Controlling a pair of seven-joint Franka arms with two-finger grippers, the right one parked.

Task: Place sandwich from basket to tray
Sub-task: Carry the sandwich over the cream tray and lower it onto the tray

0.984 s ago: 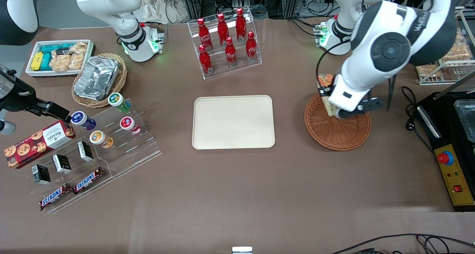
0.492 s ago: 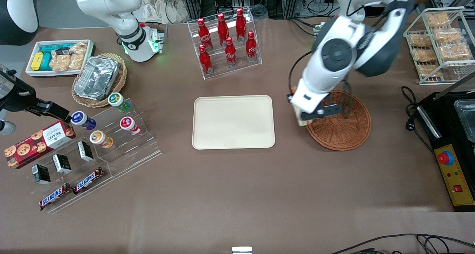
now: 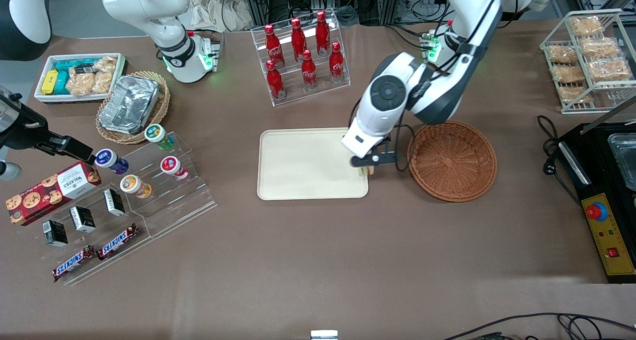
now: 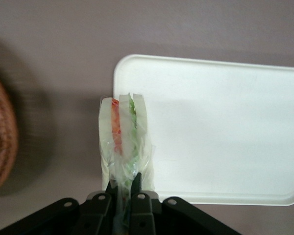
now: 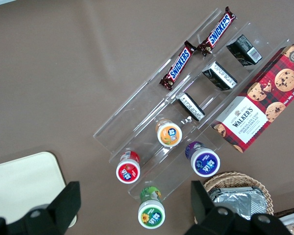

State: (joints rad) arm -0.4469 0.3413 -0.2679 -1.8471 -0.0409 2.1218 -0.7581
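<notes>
Hanging over the tray's (image 3: 308,163) edge nearest the basket (image 3: 452,161), the gripper (image 4: 122,193) pinches the wrapped sandwich (image 4: 123,142) by one end. Let go here, the sandwich could tip off the rim onto the table.

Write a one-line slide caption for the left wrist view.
Gripper, jaws shut on the wrapped sandwich, holds it over the tray's edge nearest the basket.
</notes>
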